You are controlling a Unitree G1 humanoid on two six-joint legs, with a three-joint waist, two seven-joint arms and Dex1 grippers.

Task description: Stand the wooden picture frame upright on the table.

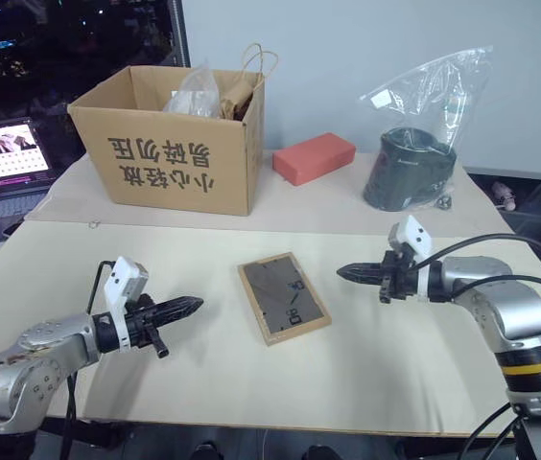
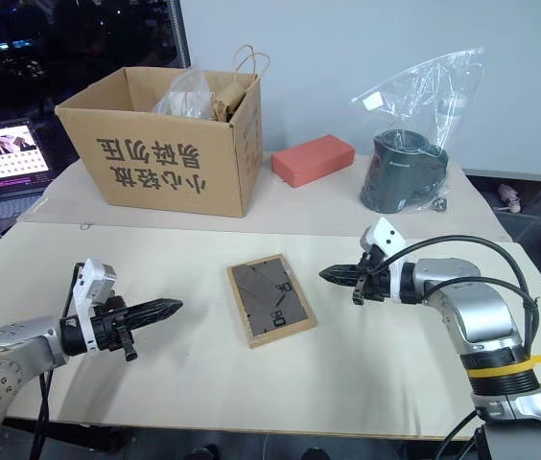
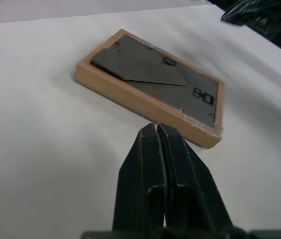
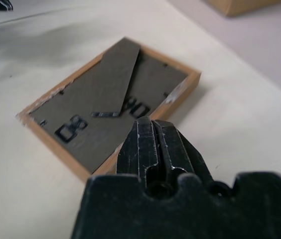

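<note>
The wooden picture frame (image 1: 284,298) lies flat on the table (image 1: 366,364), dark back up, easel folded. It sits between the left gripper (image 1: 190,307) and right gripper (image 1: 347,273), apart from both, whose fingers are pressed together on nothing.

Both arms are silver-grey metal with black cables looping along them, a white camera block on each wrist, black pointed two-finger tips, and a yellow band around the right arm.

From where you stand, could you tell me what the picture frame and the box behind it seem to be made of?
The picture frame: pale, unvarnished-looking wood rim with chipped corners; its back is a dark matte board, probably fibreboard, with a fold-out stand lying flat. The box: plain brown corrugated cardboard, matte, with printed black characters on its side.
</note>
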